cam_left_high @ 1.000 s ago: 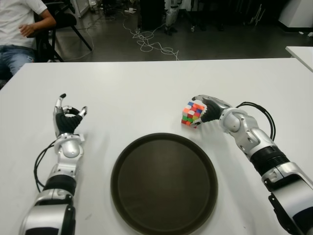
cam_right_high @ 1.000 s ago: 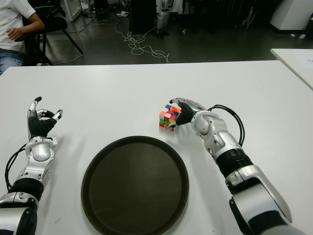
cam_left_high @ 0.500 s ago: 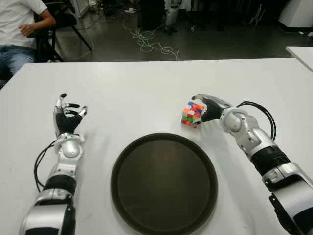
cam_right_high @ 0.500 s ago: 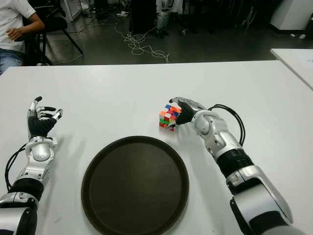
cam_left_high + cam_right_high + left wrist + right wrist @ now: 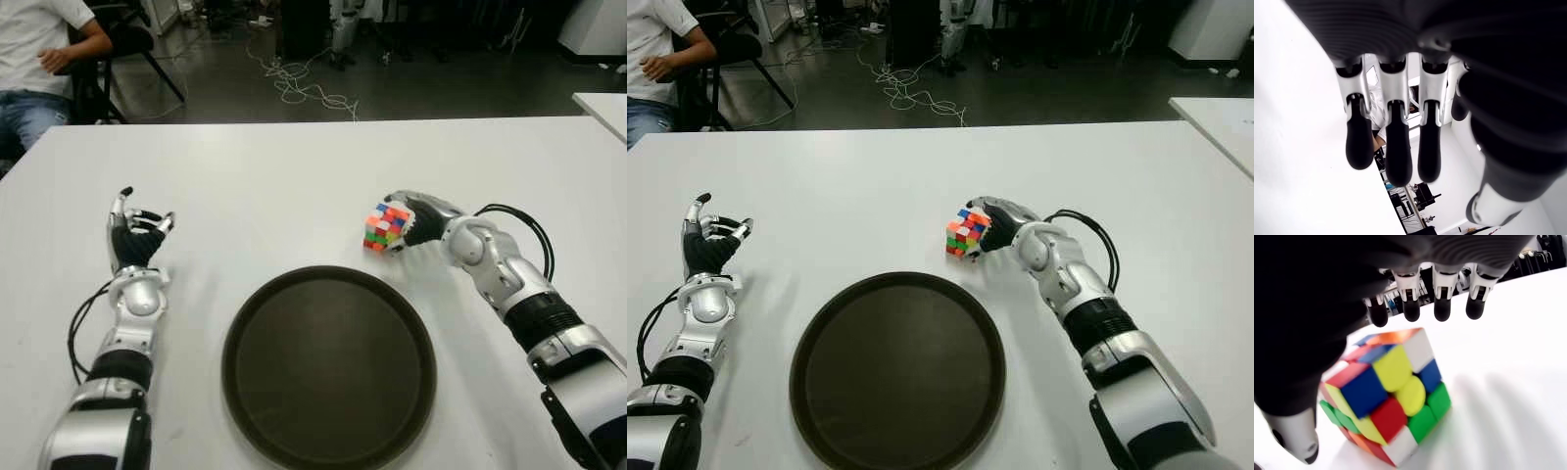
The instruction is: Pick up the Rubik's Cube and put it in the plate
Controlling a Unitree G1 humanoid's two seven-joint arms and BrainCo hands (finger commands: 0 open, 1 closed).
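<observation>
1. Eye views: our right hand (image 5: 419,217) sits against the Rubik's Cube (image 5: 385,227), barely shifted since a second ago; the cube remains on the worktop (image 5: 294,186), just beyond the plate (image 5: 328,367).
2. Left wrist: our left hand (image 5: 1400,132) idles, fingers relaxed.
3. Right wrist: fingers (image 5: 1442,308) arch over the cube, unclosed, so we judge no grasp yet.

Right hand (image 5: 419,217) covers the side of the Rubik's Cube (image 5: 385,226) facing its palm; whether the fingers (image 5: 1442,308) touch the cube cannot be told. The person (image 5: 39,59) beyond the left hand's fingertips (image 5: 124,194) is cut off by the frame edge.
</observation>
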